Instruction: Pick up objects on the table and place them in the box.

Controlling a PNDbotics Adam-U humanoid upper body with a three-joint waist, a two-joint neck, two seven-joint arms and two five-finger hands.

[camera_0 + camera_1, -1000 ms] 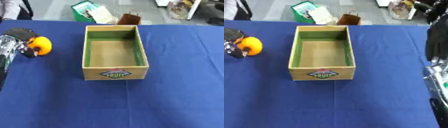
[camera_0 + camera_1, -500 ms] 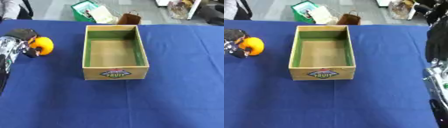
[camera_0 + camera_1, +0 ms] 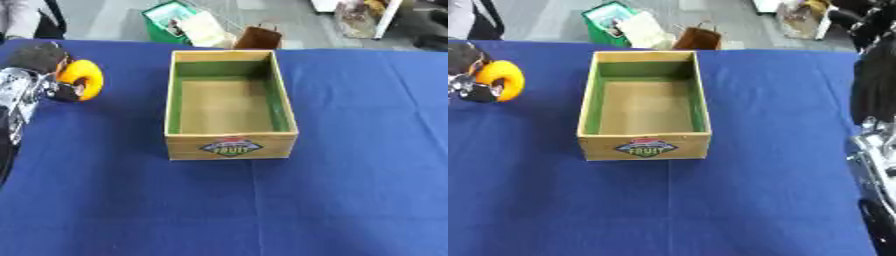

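Observation:
An orange ring (image 3: 81, 79) is at the table's left side, level with the far half of the box. My left hand (image 3: 37, 60), black with silver parts, comes in from the left edge and is curled round the ring, with dark fingers under it. The open wooden box (image 3: 230, 145) with a green inner wall and a fruit label on its front stands at the middle of the blue table (image 3: 262, 210); nothing lies in it. My right arm (image 3: 875, 165) shows along the right edge of the right eye view, and its dark hand can be seen at the top right.
Beyond the table's far edge, on the floor, stand a green bin (image 3: 179, 22) and a brown paper bag (image 3: 258, 37). A person's dark clothing shows at the far left corner. Blue cloth lies bare in front of and to the right of the box.
My left hand with the orange ring has shifted a little upward in the picture, toward the far edge. The box and the right arm stay where they were.

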